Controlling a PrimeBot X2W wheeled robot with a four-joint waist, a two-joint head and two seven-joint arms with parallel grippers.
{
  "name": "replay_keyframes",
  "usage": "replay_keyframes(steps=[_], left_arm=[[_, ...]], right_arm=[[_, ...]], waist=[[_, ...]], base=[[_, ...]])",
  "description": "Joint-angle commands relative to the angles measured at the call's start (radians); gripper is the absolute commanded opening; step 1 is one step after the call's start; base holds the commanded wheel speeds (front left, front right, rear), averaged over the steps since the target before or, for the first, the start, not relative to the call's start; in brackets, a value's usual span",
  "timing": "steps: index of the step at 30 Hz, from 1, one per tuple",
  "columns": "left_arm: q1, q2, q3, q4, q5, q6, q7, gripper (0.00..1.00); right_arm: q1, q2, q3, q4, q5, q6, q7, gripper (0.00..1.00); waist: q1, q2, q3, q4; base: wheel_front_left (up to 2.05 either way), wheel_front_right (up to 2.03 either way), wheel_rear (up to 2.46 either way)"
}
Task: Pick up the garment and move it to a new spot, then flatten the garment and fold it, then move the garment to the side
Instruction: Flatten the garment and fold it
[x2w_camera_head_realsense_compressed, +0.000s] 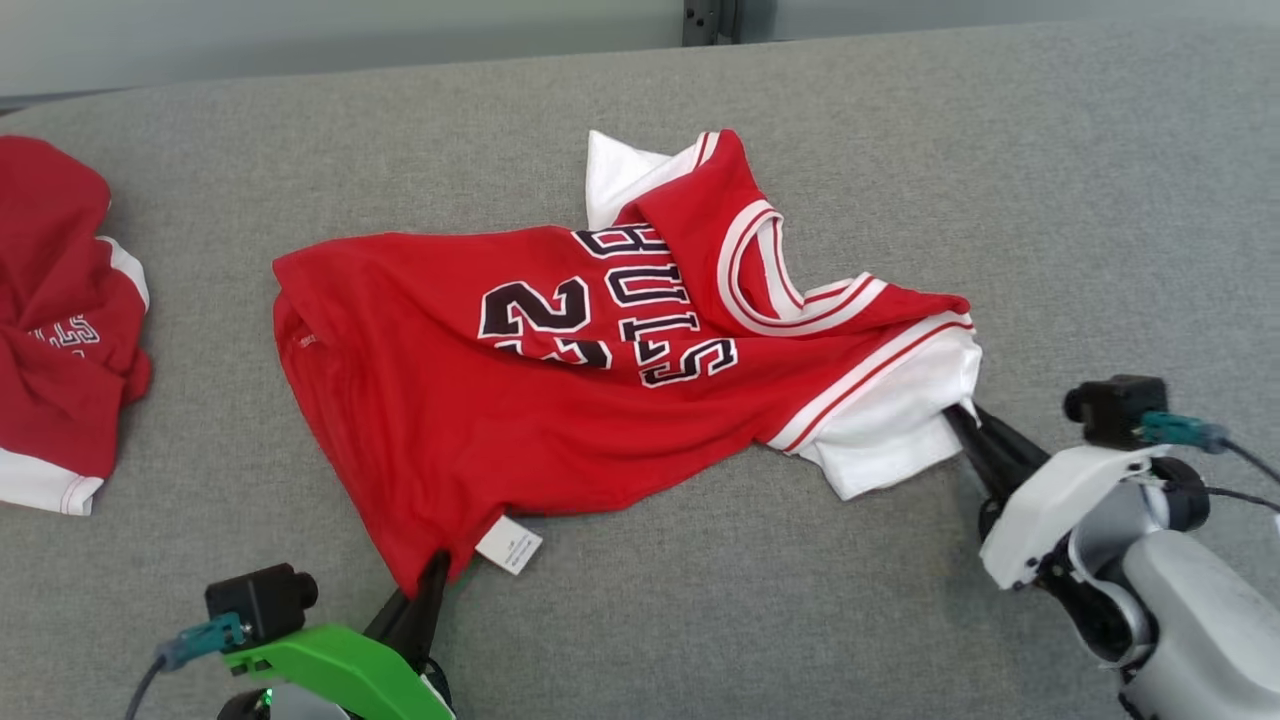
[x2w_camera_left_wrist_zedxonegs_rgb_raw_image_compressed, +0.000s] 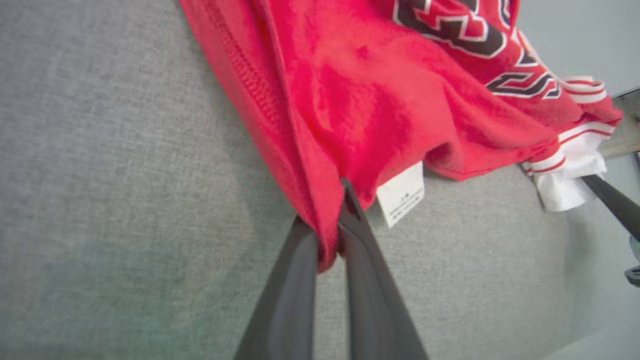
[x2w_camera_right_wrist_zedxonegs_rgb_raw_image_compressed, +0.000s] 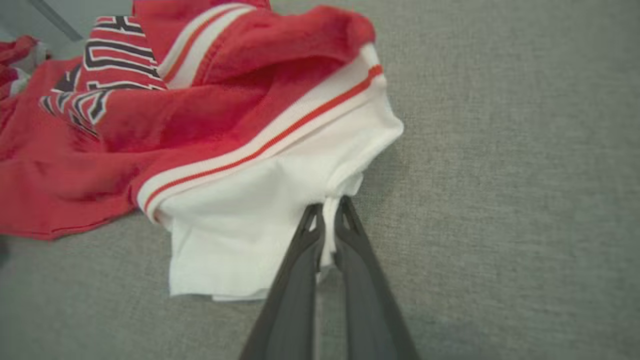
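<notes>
Red garment (x2w_camera_head_realsense_compressed: 560, 400) sprawls on the grey desk (x2w_camera_head_realsense_compressed: 900, 150), its long axis running from one arm to the other. The left fingers (x2w_camera_head_realsense_compressed: 425, 600) clamp its hem corner and the right fingers (x2w_camera_head_realsense_compressed: 985, 445) pinch its white sleeve, with the cloth lying ahead of both.

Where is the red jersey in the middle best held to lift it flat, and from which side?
Hold the jersey at two far-apart edges, coming from the near side: the red hem corner beside the care label, and the white sleeve edge. Both stick out toward the robot as thin loose cloth. The left gripper and right gripper are shut there.
</notes>
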Motion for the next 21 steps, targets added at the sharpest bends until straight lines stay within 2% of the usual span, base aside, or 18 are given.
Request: replay_keyframes(steps=[1, 5, 10, 15, 19, 21], left_arm=[[0.019, 0.002, 0.013, -0.043, -0.041, -0.008, 0.012, 0.00], [0.068, -0.001, 0.036, -0.232, -0.192, -0.013, 0.070, 0.00], [0.096, -0.002, 0.066, -0.488, -0.381, 0.007, 0.139, 0.00], [0.038, -0.002, 0.095, -0.705, -0.506, 0.069, 0.195, 0.00], [-0.079, 0.018, 0.101, -0.790, -0.552, 0.130, 0.253, 0.00], [-0.163, 0.030, 0.100, -0.801, -0.567, 0.161, 0.284, 0.00]], right_arm=[[0.026, -0.029, -0.029, -0.070, 0.052, 0.000, -0.006, 0.00], [0.139, -0.109, -0.162, -0.306, 0.183, 0.000, -0.005, 0.00], [0.252, -0.136, -0.373, -0.574, 0.330, 0.000, 0.018, 0.00], [0.299, -0.134, -0.604, -0.780, 0.437, 0.000, 0.065, 0.00], [0.236, -0.139, -0.749, -0.865, 0.468, 0.000, 0.137, 0.00], [0.175, -0.145, -0.784, -0.873, 0.468, 0.000, 0.187, 0.00]], waist=[[0.0000, 0.0000, -0.036, -0.026], [0.0000, 0.0000, -0.076, -0.055], [0.0000, 0.0000, -0.105, -0.082], [0.0000, 0.0000, -0.099, -0.102], [0.0000, 0.0000, -0.071, -0.114], [0.0000, 0.0000, -0.048, -0.123]], base=[[0.00, 0.00, 0.00], [0.00, 0.00, 0.00], [0.00, 0.00, 0.00], [0.00, 0.00, 0.00], [0.00, 0.00, 0.00], [0.00, 0.00, 0.00]])
